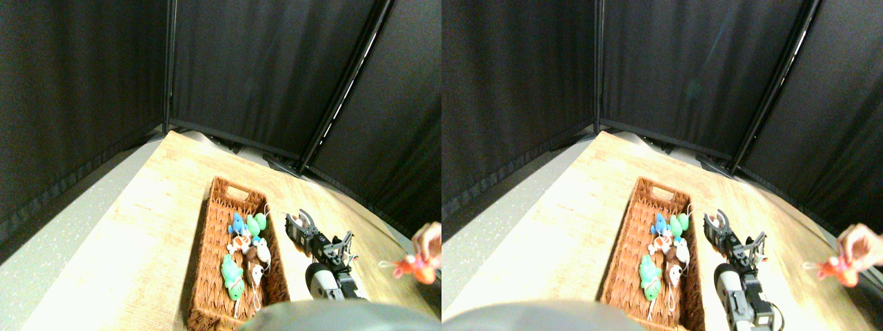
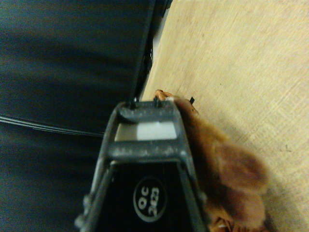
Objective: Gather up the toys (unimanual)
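Black curtain panels close off the back of a pale wood-grain tabletop (image 1: pixel 159 227). On it lies a long brown wicker basket (image 1: pixel 215 272), and most of the toys (image 1: pixel 247 252) are piled in it: a blue one, green ones, white ones and a brown one, string tails trailing over the weave. One orange-red toy (image 1: pixel 414 267) is off at the right edge, pinched in a person's hand (image 1: pixel 429 243) just above the tabletop, well apart from the basket.

The right end effector (image 1: pixel 301 222) hangs just beside the basket's right wall, its two jaws spread in the stereo view and apparently with nothing between them. The wrist view is blurred; a brown furry shape sits beside the jaw frame there, probably basket or plush, but I cannot tell which.

These toys look light, soft and squashy, so a firm close across the plump middle of the body should hold. The string tail is too thin to rely on, and plush may slip if caught only at an ear.
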Robot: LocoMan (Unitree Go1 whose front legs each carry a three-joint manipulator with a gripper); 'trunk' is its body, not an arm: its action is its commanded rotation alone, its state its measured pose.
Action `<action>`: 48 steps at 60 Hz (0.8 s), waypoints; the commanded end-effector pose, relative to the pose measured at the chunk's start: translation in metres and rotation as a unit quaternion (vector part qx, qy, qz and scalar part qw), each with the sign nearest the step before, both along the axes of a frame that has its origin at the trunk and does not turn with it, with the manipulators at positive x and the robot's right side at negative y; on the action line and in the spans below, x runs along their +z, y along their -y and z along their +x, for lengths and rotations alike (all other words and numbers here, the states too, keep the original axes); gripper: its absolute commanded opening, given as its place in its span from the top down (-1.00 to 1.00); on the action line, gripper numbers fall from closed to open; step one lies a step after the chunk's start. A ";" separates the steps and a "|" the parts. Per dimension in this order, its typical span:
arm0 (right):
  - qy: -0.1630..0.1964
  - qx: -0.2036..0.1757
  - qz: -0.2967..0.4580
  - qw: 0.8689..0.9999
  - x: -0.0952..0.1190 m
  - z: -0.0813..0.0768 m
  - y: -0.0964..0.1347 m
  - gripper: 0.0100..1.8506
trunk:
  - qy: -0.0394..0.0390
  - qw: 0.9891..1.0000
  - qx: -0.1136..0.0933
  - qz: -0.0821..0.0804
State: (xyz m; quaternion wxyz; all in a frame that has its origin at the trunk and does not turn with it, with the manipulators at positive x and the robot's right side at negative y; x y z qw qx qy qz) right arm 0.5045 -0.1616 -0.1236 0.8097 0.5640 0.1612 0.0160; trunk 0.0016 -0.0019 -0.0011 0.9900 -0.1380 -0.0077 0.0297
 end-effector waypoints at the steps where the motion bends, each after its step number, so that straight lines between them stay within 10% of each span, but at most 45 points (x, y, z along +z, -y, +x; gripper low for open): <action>1: 0.016 0.002 0.004 1.000 0.006 0.000 -0.014 0.95 | 0.007 1.000 0.022 -0.016; 48: -0.012 0.062 -0.020 0.998 -0.002 0.002 -0.071 0.95 | 0.008 0.998 0.050 -0.047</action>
